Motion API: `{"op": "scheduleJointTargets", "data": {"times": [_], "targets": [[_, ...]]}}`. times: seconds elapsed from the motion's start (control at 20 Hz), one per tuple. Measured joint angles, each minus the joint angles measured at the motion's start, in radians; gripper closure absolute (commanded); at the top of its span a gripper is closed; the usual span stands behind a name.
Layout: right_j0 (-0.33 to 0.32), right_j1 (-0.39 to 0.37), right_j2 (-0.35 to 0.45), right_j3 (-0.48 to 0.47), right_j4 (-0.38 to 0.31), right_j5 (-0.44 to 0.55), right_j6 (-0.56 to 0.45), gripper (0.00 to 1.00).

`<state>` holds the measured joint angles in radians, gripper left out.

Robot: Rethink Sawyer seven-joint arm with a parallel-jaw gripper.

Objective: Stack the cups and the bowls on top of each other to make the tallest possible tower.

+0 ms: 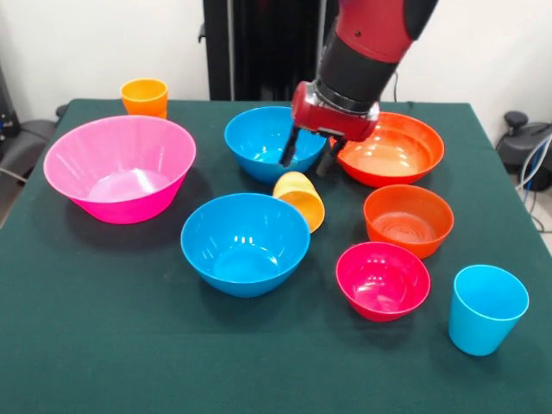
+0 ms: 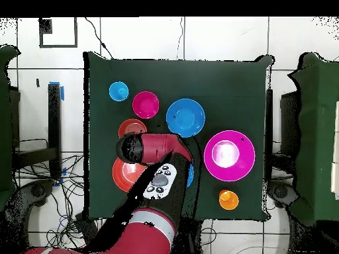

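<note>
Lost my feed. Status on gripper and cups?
Gripper open, empty, above tipped yellow-orange cup. Nothing stacked. Two blue bowls crowd the cup.

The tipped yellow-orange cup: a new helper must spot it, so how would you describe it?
Start at the large pink bowl, then move across to the two blue bowls. Between them, under the open gripper, lies the yellow-orange cup. It alone lies on its side.

Bright, even light is falling from above; white glare spots are shining inside the blue bowl (image 1: pixel 245 244) and orange-red bowl (image 1: pixel 390 148), with soft shadows lying on the green table (image 1: pixel 103 328).
</note>
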<state>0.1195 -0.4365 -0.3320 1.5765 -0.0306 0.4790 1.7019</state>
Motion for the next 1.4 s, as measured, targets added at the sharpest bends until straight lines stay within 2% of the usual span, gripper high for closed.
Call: {"op": "scheduleJointTargets", "data": {"times": [0.3,0.75,0.9,1.15,1.3,1.4], "targets": [[-0.037,0.019,0.0,0.011,0.0,0.0,0.0,0.0],[-0.056,0.031,0.009,0.013,0.002,-0.003,0.0,0.0],[-0.072,0.028,0.032,0.018,0.012,-0.026,0.002,0.0],[-0.111,0.025,0.069,0.05,0.049,-0.122,0.025,0.0],[-0.103,0.022,0.054,0.061,0.055,-0.134,0.047,0.0],[-0.072,0.016,0.018,0.065,0.055,-0.113,0.069,0.0]]}}
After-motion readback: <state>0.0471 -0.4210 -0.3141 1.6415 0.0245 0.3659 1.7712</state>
